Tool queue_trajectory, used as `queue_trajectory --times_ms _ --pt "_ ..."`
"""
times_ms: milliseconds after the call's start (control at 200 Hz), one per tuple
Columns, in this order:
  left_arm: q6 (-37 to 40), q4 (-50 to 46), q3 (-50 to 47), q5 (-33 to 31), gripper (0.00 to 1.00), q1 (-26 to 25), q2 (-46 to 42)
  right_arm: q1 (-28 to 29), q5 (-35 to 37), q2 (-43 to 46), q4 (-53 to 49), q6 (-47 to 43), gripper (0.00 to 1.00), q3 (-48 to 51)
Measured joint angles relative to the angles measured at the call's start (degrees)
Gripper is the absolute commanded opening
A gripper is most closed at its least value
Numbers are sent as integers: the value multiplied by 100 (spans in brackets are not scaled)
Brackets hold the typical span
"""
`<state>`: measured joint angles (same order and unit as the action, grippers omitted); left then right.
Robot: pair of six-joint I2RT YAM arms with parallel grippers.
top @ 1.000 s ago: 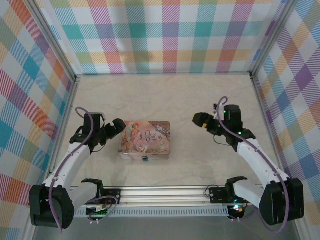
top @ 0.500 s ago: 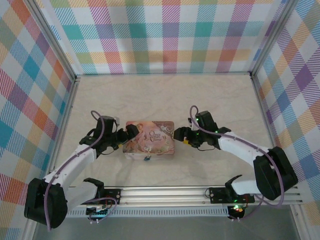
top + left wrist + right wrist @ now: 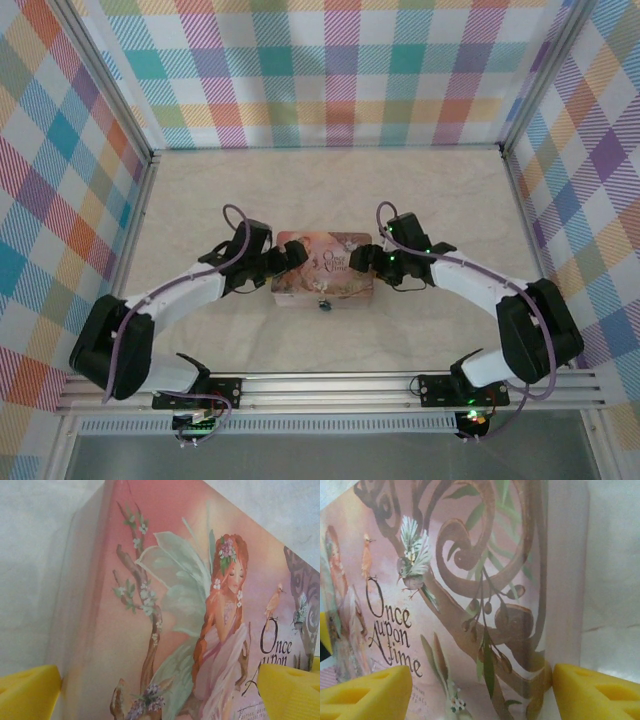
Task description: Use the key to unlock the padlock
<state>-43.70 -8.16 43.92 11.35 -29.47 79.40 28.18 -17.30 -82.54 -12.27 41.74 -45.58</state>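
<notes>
**Padlock (image 3: 324, 303) on the near side of the tin (image 3: 327, 268), open jaws at either end**

First, the left gripper (image 3: 292, 258). Sits at the tin's left short end, tip pointed at it. Stands wide open. Shows its yellow pads (image 3: 29, 694) far apart in the wrist view, one just beside the tin's left wall, the other in front of the lid near the lettering. Clamps nothing that can be seen; cannot tell whether either pad touches the tin.

Then the tin itself. Lies flat on the pale table (image 3: 420, 190), long side running left to right, lid up. Carries a winged fairy with a red braid on the left part of the lid, "Once upon a time" in the middle, and a small bird with brown scrollwork on the right.

Next, the padlock. Sits at the middle of the tin's near long side, right against that wall. Looks tiny and dark, far smaller than the tin, too small to tell locked from unlocked.

Last, the right gripper (image 3: 364, 260). Meets the tin's right short end, facing the left gripper across the lid. Stands open too, pads (image 3: 596, 692) well apart: one just beside the tin's right wall at a corner, the other in front of the lid below the lettering. Grips nothing that can be seen; cannot tell whether a pad presses on the tin.
</notes>
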Motion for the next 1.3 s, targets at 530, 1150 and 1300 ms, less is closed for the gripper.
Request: queue_trajectory --times_ms 530,1150,1300 --pt "22 256 1266 -365 100 -90 1353 -739 319 -1231 -24 -601 74 -1261" --pt "278 85 1600 -660 100 -120 1602 -734 295 -1224 13 -629 80 -1261" --pt "280 39 1589 -680 100 -120 1504 -739 293 -1145 -114 -669 81 -1261"
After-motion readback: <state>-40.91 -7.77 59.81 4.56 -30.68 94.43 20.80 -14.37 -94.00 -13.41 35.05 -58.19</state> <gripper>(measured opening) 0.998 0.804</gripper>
